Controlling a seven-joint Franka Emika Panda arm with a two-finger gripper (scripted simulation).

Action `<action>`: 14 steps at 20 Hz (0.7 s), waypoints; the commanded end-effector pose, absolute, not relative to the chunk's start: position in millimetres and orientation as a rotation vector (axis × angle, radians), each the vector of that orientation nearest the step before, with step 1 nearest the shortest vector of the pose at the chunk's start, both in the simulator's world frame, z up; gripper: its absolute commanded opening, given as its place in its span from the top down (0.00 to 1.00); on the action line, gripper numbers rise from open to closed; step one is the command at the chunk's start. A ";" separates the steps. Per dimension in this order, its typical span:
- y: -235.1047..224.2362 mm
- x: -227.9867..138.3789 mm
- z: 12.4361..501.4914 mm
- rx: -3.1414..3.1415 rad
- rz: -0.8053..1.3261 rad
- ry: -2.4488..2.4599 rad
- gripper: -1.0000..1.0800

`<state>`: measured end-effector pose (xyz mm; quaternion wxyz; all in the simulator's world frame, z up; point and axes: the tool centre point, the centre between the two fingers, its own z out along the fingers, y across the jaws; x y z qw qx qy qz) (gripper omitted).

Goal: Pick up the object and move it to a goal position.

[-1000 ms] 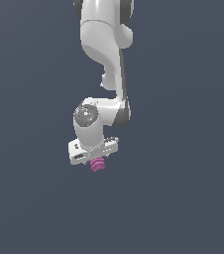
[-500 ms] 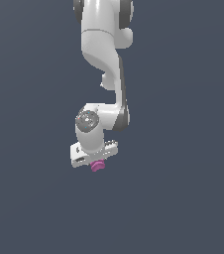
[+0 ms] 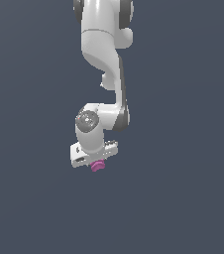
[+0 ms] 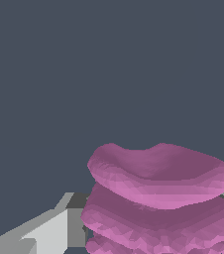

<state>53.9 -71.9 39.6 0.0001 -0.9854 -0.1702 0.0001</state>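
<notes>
Featureless grey-blue simulator void

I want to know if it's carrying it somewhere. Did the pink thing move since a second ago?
No, not visibly. The pink thing, held under the gripper, sits at about the same place in the frame in the exterior view; nothing else fixed shows.

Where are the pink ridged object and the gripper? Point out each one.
pink ridged object [image 4: 158, 173]: wrist view, on its wide top layer.
pink ridged object [image 3: 98, 166]: exterior view, on the part showing below the gripper.
gripper [image 3: 97, 163]: exterior view, midway between the fingertips, jaws closed on the object.
</notes>
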 end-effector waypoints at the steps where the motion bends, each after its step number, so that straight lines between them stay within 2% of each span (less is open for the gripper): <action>1: -72.8 54.2 40.9 -3.096 0.000 -0.534 1.00; 7: -84.9 58.5 59.3 -3.096 0.000 -0.534 1.00; 14: -114.9 69.5 105.0 -3.096 0.000 -0.534 1.00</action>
